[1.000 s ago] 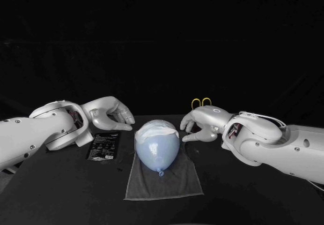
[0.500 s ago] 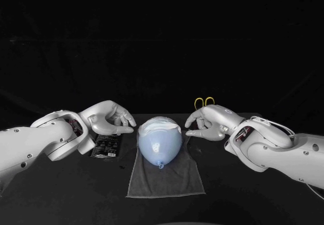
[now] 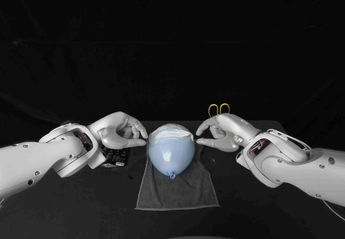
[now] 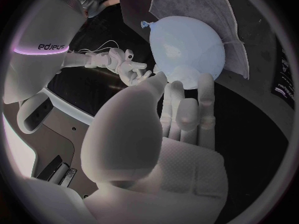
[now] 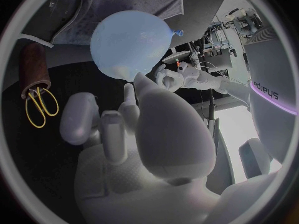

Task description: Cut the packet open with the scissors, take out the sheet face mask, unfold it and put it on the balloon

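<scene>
A pale blue balloon (image 3: 170, 153) lies on a grey towel (image 3: 177, 191), knot toward me. The white sheet mask (image 3: 171, 132) covers its far end. My left hand (image 3: 120, 131) is at the balloon's left side, its fingertips (image 4: 187, 84) reaching the mask's edge (image 4: 187, 75). On the other side my right hand (image 3: 220, 132) brings its thumb and fingertips (image 5: 129, 90) up to the balloon (image 5: 129, 41). Neither hand grips anything that I can see. The black packet (image 3: 115, 155) lies left of the towel, partly under my left arm. Yellow-handled scissors (image 3: 218, 108) stand behind my right hand.
The scissors (image 5: 39, 104) stand in a brown holder (image 5: 34, 64) at the back right of the table. The towel (image 4: 206, 10) stretches from the balloon toward the table's front edge. The packet (image 4: 283, 77) is flat on the black tabletop.
Both hands have moved inward from the sides, closing the gaps to the balloon's far end. The balloon, towel and packet lie as before.
</scene>
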`<state>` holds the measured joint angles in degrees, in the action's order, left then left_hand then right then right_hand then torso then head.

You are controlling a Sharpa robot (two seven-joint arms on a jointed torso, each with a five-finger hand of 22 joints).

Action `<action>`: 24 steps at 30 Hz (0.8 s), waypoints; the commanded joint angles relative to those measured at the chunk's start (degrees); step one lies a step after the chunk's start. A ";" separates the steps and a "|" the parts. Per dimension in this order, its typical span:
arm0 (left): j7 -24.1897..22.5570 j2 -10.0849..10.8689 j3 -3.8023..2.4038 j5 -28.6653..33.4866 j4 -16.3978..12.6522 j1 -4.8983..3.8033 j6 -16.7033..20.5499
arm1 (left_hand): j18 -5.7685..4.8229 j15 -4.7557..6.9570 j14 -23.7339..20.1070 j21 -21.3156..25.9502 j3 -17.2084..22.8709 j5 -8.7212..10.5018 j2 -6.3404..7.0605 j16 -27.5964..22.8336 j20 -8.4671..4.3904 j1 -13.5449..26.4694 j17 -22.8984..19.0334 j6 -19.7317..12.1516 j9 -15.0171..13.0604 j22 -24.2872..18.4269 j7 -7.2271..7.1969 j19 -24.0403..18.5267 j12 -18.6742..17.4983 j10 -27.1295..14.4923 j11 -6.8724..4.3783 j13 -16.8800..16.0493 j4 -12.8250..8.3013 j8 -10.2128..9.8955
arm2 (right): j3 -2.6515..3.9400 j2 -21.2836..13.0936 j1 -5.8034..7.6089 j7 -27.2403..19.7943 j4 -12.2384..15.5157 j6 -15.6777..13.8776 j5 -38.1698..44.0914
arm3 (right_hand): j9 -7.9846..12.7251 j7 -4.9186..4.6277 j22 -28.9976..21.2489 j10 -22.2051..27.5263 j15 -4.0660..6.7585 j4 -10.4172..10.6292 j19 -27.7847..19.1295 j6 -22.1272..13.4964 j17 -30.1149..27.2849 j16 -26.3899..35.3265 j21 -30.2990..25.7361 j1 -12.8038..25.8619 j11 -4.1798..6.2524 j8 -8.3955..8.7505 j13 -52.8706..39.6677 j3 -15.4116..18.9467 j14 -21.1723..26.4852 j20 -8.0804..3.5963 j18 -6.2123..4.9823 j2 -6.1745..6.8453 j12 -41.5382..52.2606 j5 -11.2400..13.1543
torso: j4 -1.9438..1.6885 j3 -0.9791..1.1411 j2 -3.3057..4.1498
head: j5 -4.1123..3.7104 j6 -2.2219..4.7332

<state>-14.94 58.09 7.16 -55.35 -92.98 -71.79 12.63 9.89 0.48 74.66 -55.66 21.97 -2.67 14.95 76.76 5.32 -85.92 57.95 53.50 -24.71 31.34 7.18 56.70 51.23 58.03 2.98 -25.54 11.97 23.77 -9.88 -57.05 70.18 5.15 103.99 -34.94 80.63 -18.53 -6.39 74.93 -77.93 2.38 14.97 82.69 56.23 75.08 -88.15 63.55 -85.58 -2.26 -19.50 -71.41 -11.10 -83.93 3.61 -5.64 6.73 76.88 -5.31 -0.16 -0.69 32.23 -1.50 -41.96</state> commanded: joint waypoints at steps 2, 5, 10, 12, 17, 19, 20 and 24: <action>-0.48 -0.68 -0.07 -0.84 0.10 0.09 2.48 | 0.60 0.04 0.79 -0.54 -0.21 -0.14 0.22 0.62 -0.03 0.63 0.99 -0.54 -0.23 0.30 -0.06 -0.27 0.64 -0.25 -0.11 -0.47 0.60 0.55 | 0.03 0.78 -0.11 -0.05 -0.14 -3.82 0.61 | -0.01 -0.03 7.45 -1.77 -0.18 -0.13 0.39 -0.28 9.60 -0.45 0.45 -0.84 0.51 -0.26 -1.31 -0.67 -5.09 0.11 0.98 -0.14 1.04 -0.31 | 0.02 0.05 0.07 | -0.27 -0.14; -0.25 -1.06 -0.07 -0.90 0.25 0.13 2.77 | 0.61 0.07 1.09 -0.75 -0.31 -0.14 0.24 0.91 -0.04 0.76 1.51 -0.65 -0.31 0.43 -0.09 -0.27 0.93 -0.25 -0.14 -0.67 0.79 0.68 | 0.04 1.21 -0.14 -0.18 -0.18 -4.58 1.73 | 0.00 -0.05 7.57 -2.20 -0.19 -0.25 0.46 -0.32 9.78 -0.51 0.70 -1.03 0.49 -0.29 -2.15 -0.88 -5.12 0.13 1.02 -0.08 1.64 -0.37 | 0.03 0.08 0.06 | -0.48 -0.19; 0.09 -1.67 -0.07 -0.95 0.57 0.19 3.35 | 0.64 0.17 1.85 -1.23 -0.36 -0.14 0.15 1.61 -0.10 0.72 2.82 -0.66 -0.46 0.71 -0.24 -0.20 1.54 -0.13 -0.27 -1.08 1.05 1.01 | 0.04 2.29 -0.18 -0.21 -0.68 -4.86 4.36 | 0.15 -0.15 7.93 -3.80 -0.27 -0.66 0.66 -0.44 10.33 -0.68 1.46 -1.60 0.40 -0.19 -5.11 -1.72 -5.21 0.18 1.15 0.02 3.75 -0.51 | 0.06 0.06 0.03 | -0.58 -0.29; 0.26 -1.87 -0.07 -0.98 0.70 0.21 3.52 | 0.64 0.22 2.07 -1.38 -0.37 -0.14 0.12 1.82 -0.13 0.71 3.20 -0.62 -0.50 0.79 -0.32 -0.17 1.72 -0.08 -0.33 -1.19 1.14 1.11 | 0.04 2.75 -0.19 -0.07 -0.98 -4.67 5.15 | 0.24 -0.20 8.07 -4.43 -0.31 -0.74 0.73 -0.47 10.52 -0.73 1.75 -1.66 0.36 -0.07 -6.23 -2.02 -5.25 0.21 1.21 0.03 4.55 -0.36 | 0.06 0.06 0.04 | -0.53 -0.31; 0.52 -2.51 -0.07 -1.74 1.13 0.34 3.95 | 0.66 0.35 2.44 -1.73 -0.43 -0.14 0.10 2.15 -0.21 0.81 3.78 -0.58 -0.52 0.99 -0.52 -0.12 2.08 0.02 -0.50 -1.45 1.43 1.26 | 0.05 3.85 -0.20 0.09 -1.52 -4.56 6.93 | 0.40 -0.23 8.23 -5.15 -0.37 -0.82 0.79 -0.36 10.76 -0.81 1.99 -1.67 0.30 0.11 -7.53 -2.54 -5.29 0.26 1.25 -0.05 5.46 -0.02 | -0.05 0.04 0.06 | -0.19 -0.55; 0.43 -2.77 -0.07 -2.59 1.35 0.52 4.39 | 0.65 0.37 2.51 -1.77 -0.42 -0.14 0.07 2.22 -0.22 0.81 3.91 -0.58 -0.50 1.02 -0.59 -0.12 2.13 0.03 -0.55 -1.49 1.48 1.26 | 0.05 4.18 -0.20 0.04 -1.58 -4.57 7.36 | 0.42 -0.22 8.26 -5.26 -0.37 -0.86 0.81 -0.31 10.85 -0.83 2.07 -1.71 0.31 0.12 -7.72 -2.65 -5.30 0.26 1.26 -0.07 5.59 0.02 | -0.03 0.02 0.10 | -0.02 -0.64; 0.37 -2.85 -0.07 -2.95 1.43 0.61 4.56 | 0.65 0.40 2.55 -1.81 -0.41 -0.15 0.06 2.26 -0.23 0.80 4.00 -0.56 -0.48 1.04 -0.64 -0.13 2.15 0.03 -0.58 -1.51 1.51 1.27 | 0.06 4.32 -0.20 0.00 -1.60 -4.56 7.52 | 0.45 -0.21 8.29 -5.35 -0.37 -0.93 0.81 -0.25 10.96 -0.86 2.08 -1.77 0.31 0.15 -7.91 -2.80 -5.32 0.27 1.26 -0.09 5.72 0.09 | -0.01 0.03 0.07 | 0.06 -0.68; -0.39 -3.39 -0.07 -5.84 1.98 1.28 6.25 | 0.65 0.58 2.46 -1.99 -0.55 -0.13 0.30 2.23 -0.30 0.95 3.88 -0.63 -0.26 1.17 -0.90 -0.22 2.26 -0.09 -0.83 -1.65 1.79 1.09 | 0.07 5.02 -0.20 -0.14 -1.60 -4.40 8.09 | 0.49 -0.19 8.34 -5.48 -0.36 -1.02 0.84 -0.13 11.03 -0.89 2.18 -1.83 0.32 0.18 -8.16 -3.02 -5.34 0.27 1.27 -0.12 5.89 0.19 | -0.06 -0.02 0.07 | 0.26 -0.76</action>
<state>-14.52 54.91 7.13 -58.03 -91.07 -70.63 16.55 9.78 0.92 76.70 -57.43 21.33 -2.67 15.42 78.77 5.29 -85.45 61.89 52.88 -25.06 32.44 6.56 56.67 53.15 57.96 2.44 -27.14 13.56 24.88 -9.85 -52.20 69.99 5.25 102.37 -38.85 86.18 -18.11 -6.61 74.91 -83.04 2.36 13.91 82.99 56.00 74.91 -88.71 65.55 -86.78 -1.87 -19.50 -74.94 -13.70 -83.91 3.91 -4.81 6.70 82.54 -5.37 -0.17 -0.66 32.29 -1.38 -42.64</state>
